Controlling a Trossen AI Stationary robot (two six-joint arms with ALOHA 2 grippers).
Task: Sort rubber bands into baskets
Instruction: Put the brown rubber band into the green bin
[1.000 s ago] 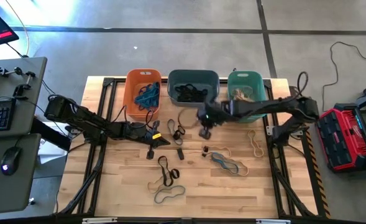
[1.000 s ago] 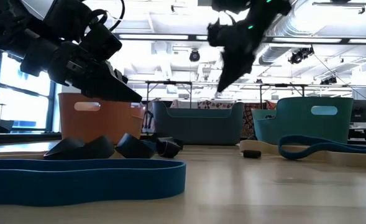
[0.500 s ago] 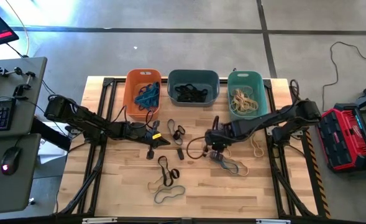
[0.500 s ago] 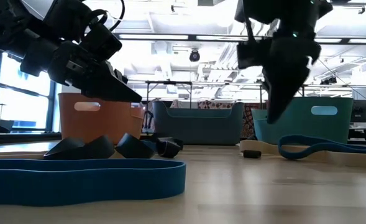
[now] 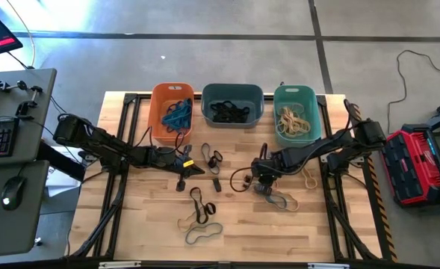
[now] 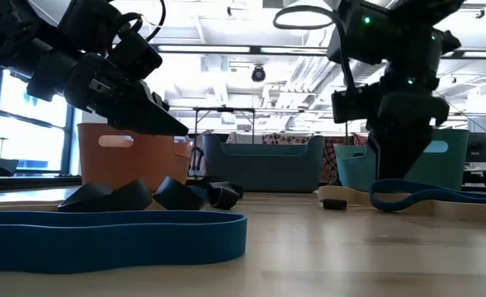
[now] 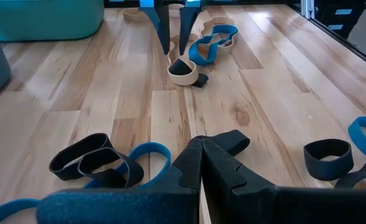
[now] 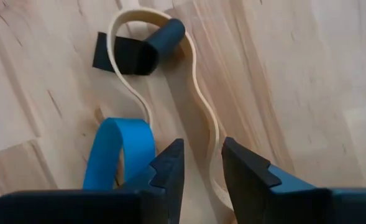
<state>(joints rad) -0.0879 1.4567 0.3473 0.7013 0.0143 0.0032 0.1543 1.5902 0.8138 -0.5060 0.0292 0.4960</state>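
Tan band [image 8: 202, 118], thin, wavy, blue band [image 8: 117, 149] beside

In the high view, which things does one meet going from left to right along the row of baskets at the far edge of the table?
Orange plastic basket holding blue rubber bands → dark slate blue-grey plastic basket holding black rubber bands → teal green plastic basket holding tan rubber bands.

The high view looks down at a slant on the whole worktop [image 5: 145, 232]. The low view sits at worktop height, facing the baskets [image 6: 263, 162]. Each wrist view looks close past its own arm's fingertips; both share the tan band [image 8: 201, 118].
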